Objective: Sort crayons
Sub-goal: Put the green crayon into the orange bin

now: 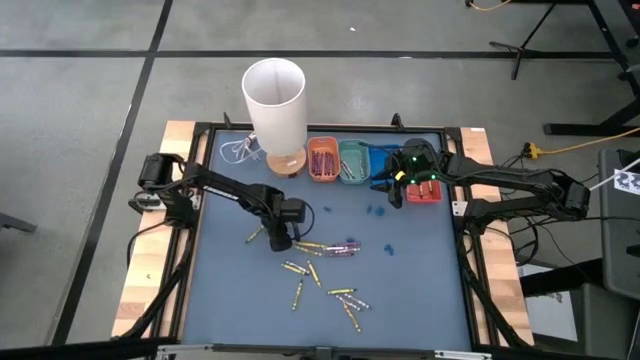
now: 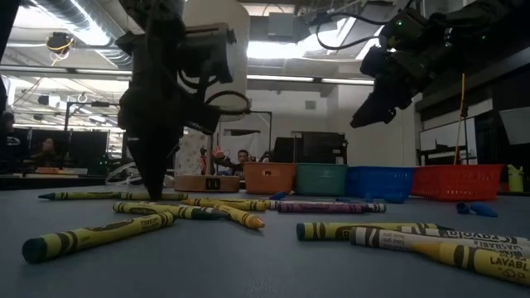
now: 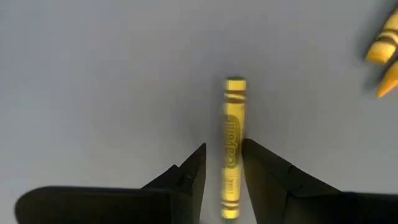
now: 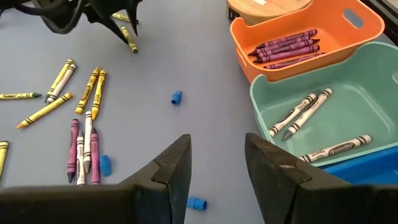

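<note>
A blue-grey mat [image 1: 420, 290] covered the table inside a dark frame, and a row of small trays stood along its far edge beside a tall white cylinder [image 1: 274, 100] on a wooden base. The orange tray [image 4: 292, 43] held purple crayons [image 4: 285, 47], the teal tray [image 4: 348, 118] next to it held white crayons [image 4: 305, 112], and a blue tray [image 2: 379, 181] and a red tray [image 2: 458, 180] followed in the row. The left gripper [image 3: 222, 171] was down at the mat near the middle of the table, its jaws narrowly parted on either side of a yellow crayon [image 3: 232, 146] lying flat between them; whether the fingers touched it could not be told. More yellow crayons [image 1: 320, 285] lay scattered on the mat nearer the front edge, and a small cluster of purple and white ones [image 4: 84, 152] lay side by side just beyond them, with a few small blue bits [image 4: 176, 97] loose on the mat between the cluster and the trays. The right gripper [image 4: 217, 162] hung in the air above the mat in front of the blue and red trays, its jaws apart and holding nothing.
</note>
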Controlling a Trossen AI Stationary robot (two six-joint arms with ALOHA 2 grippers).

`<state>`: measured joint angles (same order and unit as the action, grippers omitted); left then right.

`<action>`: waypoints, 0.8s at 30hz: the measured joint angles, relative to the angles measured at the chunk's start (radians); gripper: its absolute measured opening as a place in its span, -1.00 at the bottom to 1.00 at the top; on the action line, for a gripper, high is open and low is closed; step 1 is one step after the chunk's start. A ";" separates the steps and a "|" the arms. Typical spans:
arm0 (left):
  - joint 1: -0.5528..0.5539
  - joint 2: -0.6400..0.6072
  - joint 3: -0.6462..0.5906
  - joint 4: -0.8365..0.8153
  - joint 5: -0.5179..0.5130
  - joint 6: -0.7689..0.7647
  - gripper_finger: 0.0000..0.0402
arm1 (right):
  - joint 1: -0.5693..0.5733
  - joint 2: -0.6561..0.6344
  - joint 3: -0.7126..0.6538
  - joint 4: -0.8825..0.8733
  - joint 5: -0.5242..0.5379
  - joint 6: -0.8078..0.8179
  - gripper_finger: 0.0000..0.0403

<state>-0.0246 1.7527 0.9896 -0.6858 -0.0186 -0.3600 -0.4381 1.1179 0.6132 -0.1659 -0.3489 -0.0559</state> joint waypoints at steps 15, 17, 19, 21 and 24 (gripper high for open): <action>0.020 0.002 0.011 0.007 -0.021 -0.061 -0.56 | -0.001 0.000 0.000 0.008 0.104 -0.001 -0.26; 0.018 0.002 0.011 0.011 -0.021 -0.079 -0.56 | -0.001 0.000 0.000 0.008 0.103 -0.001 -0.26; 0.017 0.002 0.012 0.028 -0.021 -0.080 -0.56 | -0.001 0.000 0.000 0.008 0.103 -0.001 -0.26; 0.018 0.002 0.012 0.043 -0.022 -0.082 -0.56 | -0.001 0.000 0.000 0.008 0.103 -0.001 -0.26; 0.016 0.003 0.012 0.055 -0.024 -0.082 -0.56 | -0.001 0.000 0.000 0.018 0.103 -0.001 -0.26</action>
<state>-0.0086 1.7553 1.0016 -0.6307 -0.0422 -0.4419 -0.4389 1.1179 0.6132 -0.1477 -0.2459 -0.0566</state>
